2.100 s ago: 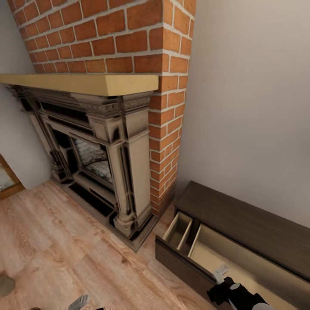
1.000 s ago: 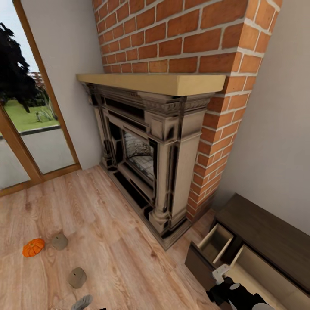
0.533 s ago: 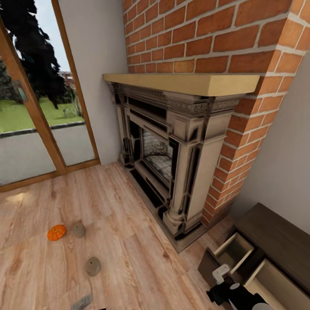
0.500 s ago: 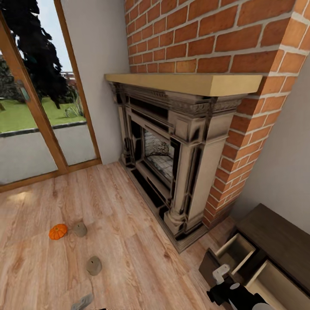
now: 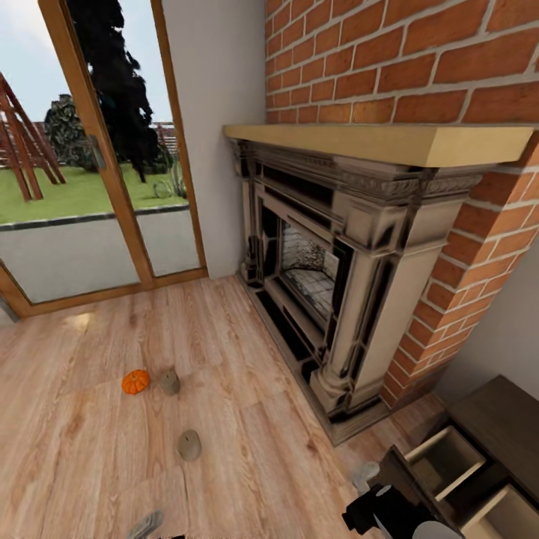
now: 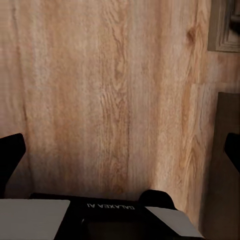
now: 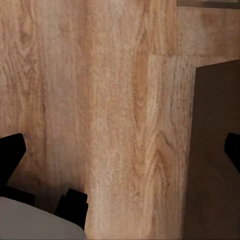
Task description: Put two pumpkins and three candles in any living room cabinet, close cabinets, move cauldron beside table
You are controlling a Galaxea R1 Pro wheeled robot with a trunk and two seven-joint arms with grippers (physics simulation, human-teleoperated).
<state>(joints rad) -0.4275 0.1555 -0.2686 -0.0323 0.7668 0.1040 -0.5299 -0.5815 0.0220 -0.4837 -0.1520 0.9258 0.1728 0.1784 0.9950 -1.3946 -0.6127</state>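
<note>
Well apart: pumpkin (image 5: 135,382), spread left hand (image 6: 120,150).

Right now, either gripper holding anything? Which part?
Nothing held. Left gripper and right gripper are both open, with only bare floor between the fingers. The pumpkin lies on the floor, untouched.

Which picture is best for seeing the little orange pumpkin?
The head view is best. It shows the pumpkin whole on the wood floor, close beside a small grey candle. The left wrist and right wrist views look down at bare floor planks and a dark brown edge, with nothing orange there.
</note>
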